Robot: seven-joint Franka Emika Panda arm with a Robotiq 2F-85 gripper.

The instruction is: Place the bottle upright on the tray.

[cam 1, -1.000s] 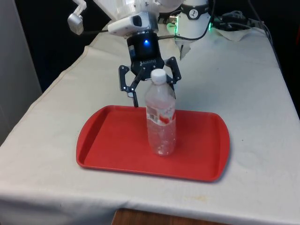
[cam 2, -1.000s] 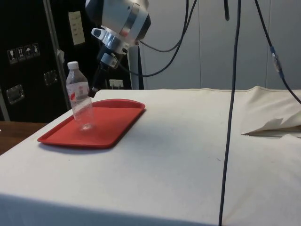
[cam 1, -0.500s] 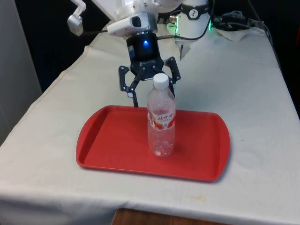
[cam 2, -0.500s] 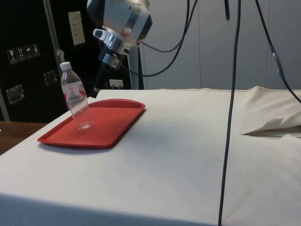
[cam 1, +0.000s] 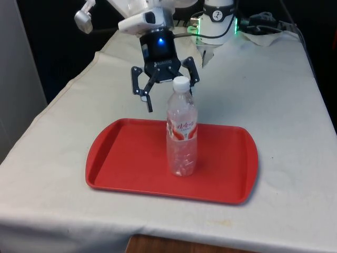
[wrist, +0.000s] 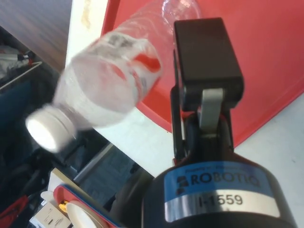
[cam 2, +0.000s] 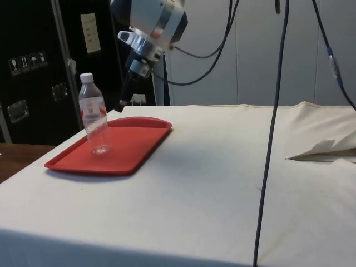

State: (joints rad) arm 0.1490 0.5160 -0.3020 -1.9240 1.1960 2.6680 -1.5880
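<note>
One Bottle Standing on the Tray, Claw Spread Above

One clear plastic bottle with a white cap and a red-and-white label (cam 1: 181, 132) stands on the flat red plastic tray (cam 1: 126, 158). Its base rests on the tray floor, slightly towards the front view's right of the tray's middle. In the side view the bottle (cam 2: 94, 119) leans a little, with its cap tipped away from the robot. The tray (cam 2: 139, 136) lies flat on the table under its white cloth (cam 1: 284, 105), near the table's edge closest to the front camera.

The black two-finger claw (cam 1: 164, 89) hangs in the air behind the bottle's cap, above the tray's far rim. Its fingers are spread wide and hold nothing. A visible gap separates the claw from the bottle. In the side view the claw (cam 2: 123, 100) points down at a slant towards the tray, just beside the bottle's upper half and not touching it.

In the wrist view one black finger (wrist: 204, 57) lies over the red tray (wrist: 270, 71), with the bottle (wrist: 104, 85) next to it, apart from the pad.
</note>
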